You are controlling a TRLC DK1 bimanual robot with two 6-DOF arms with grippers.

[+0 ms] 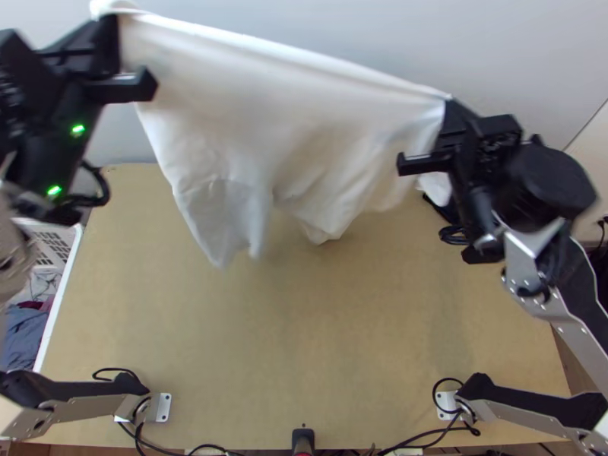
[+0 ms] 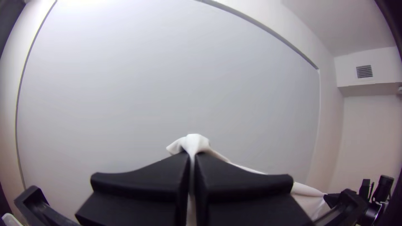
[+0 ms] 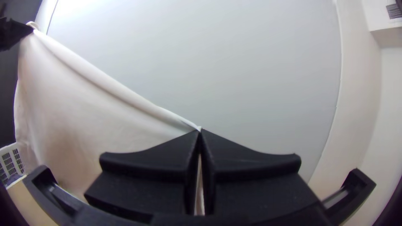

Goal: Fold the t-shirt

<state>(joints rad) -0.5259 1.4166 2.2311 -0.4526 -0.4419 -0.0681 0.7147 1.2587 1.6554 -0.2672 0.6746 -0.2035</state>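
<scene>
top view downward, wrists (both) facing wall (image 2: 167,83)

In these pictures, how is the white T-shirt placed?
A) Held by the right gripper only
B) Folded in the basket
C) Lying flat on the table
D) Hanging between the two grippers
D: the T-shirt hangs over the table, pinched by the left gripper and the right gripper.

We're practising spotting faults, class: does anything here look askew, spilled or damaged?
The white t-shirt looks askew: stretched between the left tool and the right tool, its upper edge slopes down towards the right one and its lower edge hangs unevenly. No spill or damage stands out.
</scene>
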